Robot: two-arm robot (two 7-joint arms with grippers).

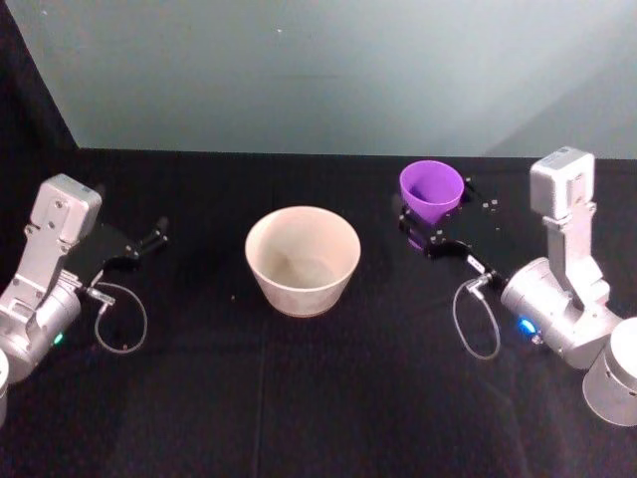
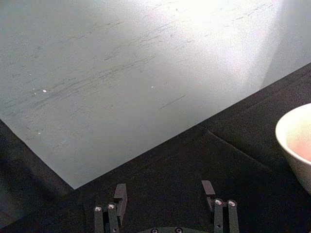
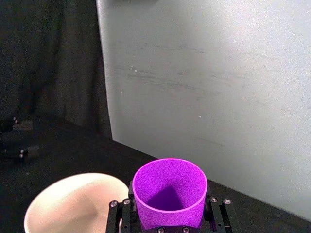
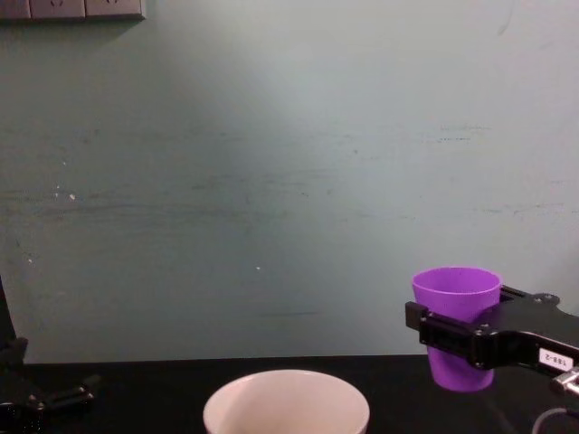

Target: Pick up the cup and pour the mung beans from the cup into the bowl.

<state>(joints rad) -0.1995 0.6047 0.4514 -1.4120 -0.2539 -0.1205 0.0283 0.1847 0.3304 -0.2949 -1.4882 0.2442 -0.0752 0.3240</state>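
Note:
The purple cup stands upright in the air to the right of the bowl, with my right gripper shut on its lower half. In the right wrist view the cup sits between the fingers, and its inside shows plain purple. The mung beans are out of view. In the chest view the cup hangs clear of the table, higher than the bowl's rim. The pale cream bowl rests at the table's middle. My left gripper stands open at the far left, low over the table.
A black cloth covers the table, and a pale green wall rises close behind its far edge. Loose cables hang by both wrists. The bowl's edge shows beside my left gripper.

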